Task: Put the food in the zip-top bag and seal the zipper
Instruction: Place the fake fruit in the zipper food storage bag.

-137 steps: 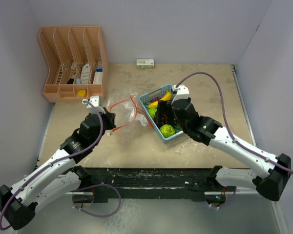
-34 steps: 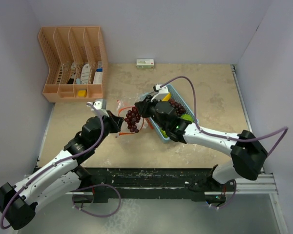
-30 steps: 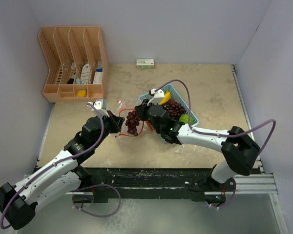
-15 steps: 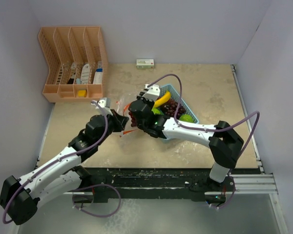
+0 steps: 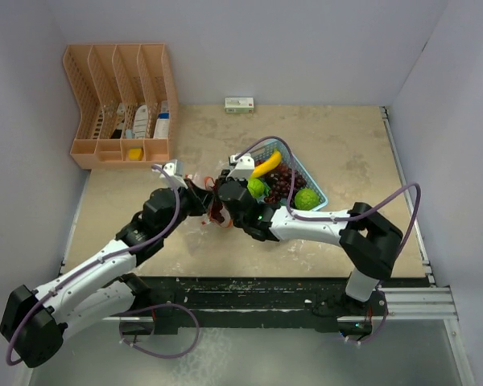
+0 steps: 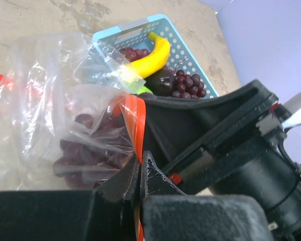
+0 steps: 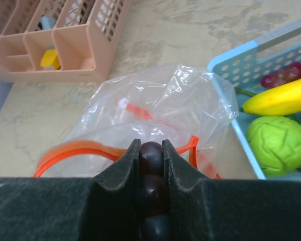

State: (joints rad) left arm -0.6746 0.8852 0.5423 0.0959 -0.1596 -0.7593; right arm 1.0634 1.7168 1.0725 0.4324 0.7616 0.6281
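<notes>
Pinching the crinkly clear bag (image 6: 45, 85) by its orange rim (image 6: 135, 120), left gripper (image 6: 140, 161) faces right gripper (image 7: 151, 146) clamping glossy round grapes (image 7: 152, 187)

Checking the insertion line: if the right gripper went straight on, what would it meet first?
Holding grapes, the right gripper points into the zip-top bag; probably its clear plastic first, though depth is unclear.

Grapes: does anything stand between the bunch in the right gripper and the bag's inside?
Nothing visible does. The right gripper holds the grapes at the mouth of the bag, which the left gripper pinches open by its orange zipper.
</notes>
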